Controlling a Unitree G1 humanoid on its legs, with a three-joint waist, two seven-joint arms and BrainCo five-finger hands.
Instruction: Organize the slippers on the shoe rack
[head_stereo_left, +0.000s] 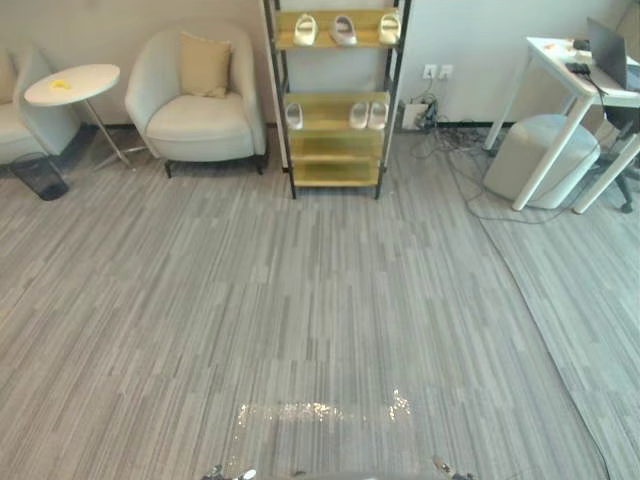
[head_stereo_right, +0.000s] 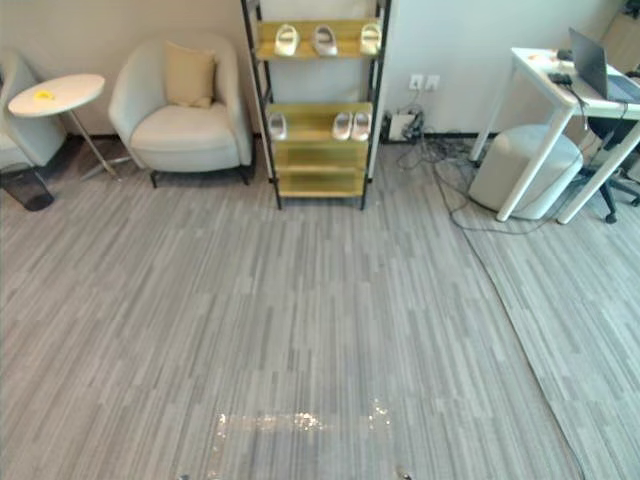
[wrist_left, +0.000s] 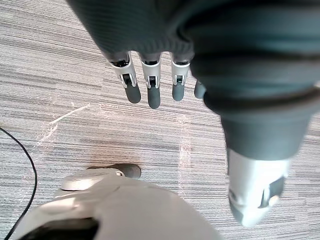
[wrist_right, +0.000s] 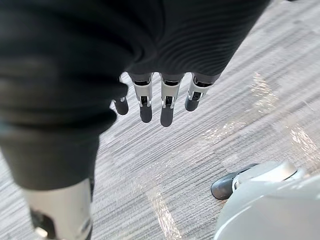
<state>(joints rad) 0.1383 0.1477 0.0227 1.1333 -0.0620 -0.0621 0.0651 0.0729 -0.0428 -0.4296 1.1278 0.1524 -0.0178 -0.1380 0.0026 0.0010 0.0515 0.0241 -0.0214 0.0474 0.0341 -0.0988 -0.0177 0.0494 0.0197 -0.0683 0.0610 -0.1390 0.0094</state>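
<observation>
A tall shoe rack (head_stereo_left: 335, 110) with a black frame and wooden shelves stands against the far wall. Three pale slippers (head_stereo_left: 343, 29) lie in a row on its top shelf. On the middle shelf one slipper (head_stereo_left: 293, 115) sits at the left end and a pair (head_stereo_left: 368, 114) at the right. The lower shelves are bare. My left hand (wrist_left: 150, 85) hangs over the grey striped floor with straight fingers and holds nothing. My right hand (wrist_right: 167, 100) hangs the same way, empty, far from the rack.
A cream armchair (head_stereo_left: 195, 100) with a cushion stands left of the rack, then a round white side table (head_stereo_left: 72, 84) and a black bin (head_stereo_left: 40, 176). At the right are a white desk (head_stereo_left: 580, 90), a grey pouf (head_stereo_left: 540, 160) and loose cables (head_stereo_left: 450, 150). Open floor stretches to the rack.
</observation>
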